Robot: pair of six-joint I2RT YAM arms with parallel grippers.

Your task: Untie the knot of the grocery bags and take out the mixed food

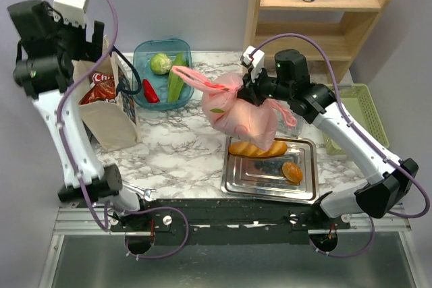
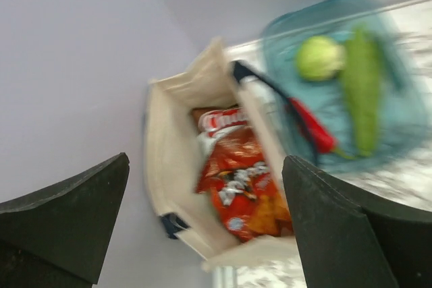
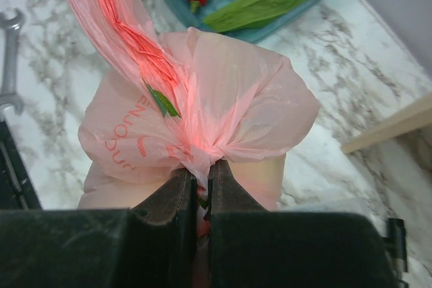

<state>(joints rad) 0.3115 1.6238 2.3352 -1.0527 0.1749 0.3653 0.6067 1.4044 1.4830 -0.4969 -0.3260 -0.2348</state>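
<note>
Top external: one pink bag (image 1: 243, 116); one tote (image 1: 111, 126); one baguette (image 1: 256, 148); one bun (image 1: 292, 171)

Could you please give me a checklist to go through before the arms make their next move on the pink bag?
1. Right pincer shut on the bunched neck of the thin pink plastic bag: ok.
2. Left pincer open and empty above the beige canvas tote: ok.
3. Bag's mouth opened: not ok, gathered tight at the right pincer.
4. Bag clear of the silver metal tray: cannot tell.
5. Left wrist view sharp: not ok, blurred.
</note>
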